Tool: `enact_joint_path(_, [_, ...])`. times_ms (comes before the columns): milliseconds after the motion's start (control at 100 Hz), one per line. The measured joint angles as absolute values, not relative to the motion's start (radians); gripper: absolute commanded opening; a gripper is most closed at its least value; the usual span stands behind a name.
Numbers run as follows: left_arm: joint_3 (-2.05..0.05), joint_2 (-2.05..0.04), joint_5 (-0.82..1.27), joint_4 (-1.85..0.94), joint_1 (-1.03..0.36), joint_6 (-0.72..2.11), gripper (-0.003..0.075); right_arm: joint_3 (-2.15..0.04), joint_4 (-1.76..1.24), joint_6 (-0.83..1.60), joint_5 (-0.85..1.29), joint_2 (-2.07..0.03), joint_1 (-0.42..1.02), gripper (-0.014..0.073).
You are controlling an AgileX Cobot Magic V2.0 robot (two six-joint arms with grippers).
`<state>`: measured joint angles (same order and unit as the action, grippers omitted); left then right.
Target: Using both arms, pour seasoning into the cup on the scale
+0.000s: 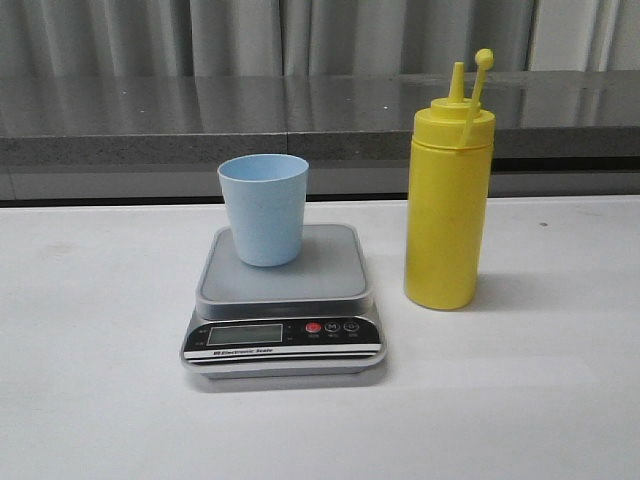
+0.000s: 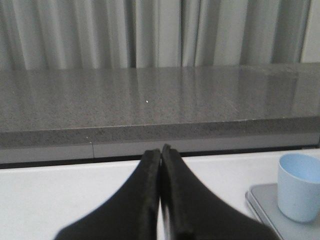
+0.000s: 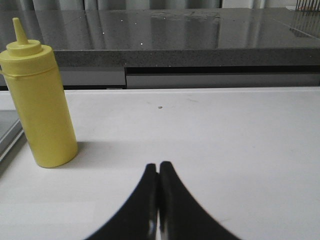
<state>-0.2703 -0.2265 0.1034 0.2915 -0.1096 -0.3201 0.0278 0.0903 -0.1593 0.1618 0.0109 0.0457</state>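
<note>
My left gripper [image 2: 160, 150]: fingers pressed together, holding nothing, well above the table [image 1: 90, 400] on the left side, pointing at the far edge. In its wrist view the cup [image 2: 300, 187] and a corner of the scale [image 2: 260, 197] sit off to my right and a bit ahead, well apart from the fingertips.

Scale [image 1: 285, 300] is about mid-table, display facing the near edge. Cup [image 1: 263, 208] stands upright on the platform's far-left part, mouth open, looks empty. It's already in place, so the left arm at most steadies it.

Bottle [image 1: 449, 190] stands upright on the table just right of the scale, not touching it. Long axis vertical, nozzle up, cap off and hanging on its tether beside the nozzle. No uncapping needed, I'd say.

My right gripper [image 3: 159, 165]: also closed on nothing, low over the right side of the table, pointing at the far edge. Bottle [image 3: 40, 105] lies to my left and ahead in that wrist view, well apart from the tips.

Key relation: the bottle is between scale and right gripper, so the right arm is nearer. Likely plan: spread the fingers, swing left, grasp the body side-on across the vertical axis, then lift and tip left toward the cup. Risk: tall bottle, a nudge topples it.

Neither arm shows in the front view.
</note>
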Motion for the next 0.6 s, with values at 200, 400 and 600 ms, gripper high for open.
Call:
enact_joint_path(200, [-0.153,-0.133,-0.01,0.212,-0.046,-0.313,-0.002,0.028,0.09,-0.159,0.162,0.011,0.046,-0.0069])
enact_joint_path(400, [-0.053,-0.032,-0.01,0.115,-0.04,-0.187,-0.002,0.028,0.09,-0.159,0.16,0.011,0.046,-0.0069])
enact_joint_path(600, [-0.002,0.004,0.0,0.102,-0.04,-0.11,-0.002,0.028,0.09,-0.159,0.16,0.011,0.046,-0.0069])
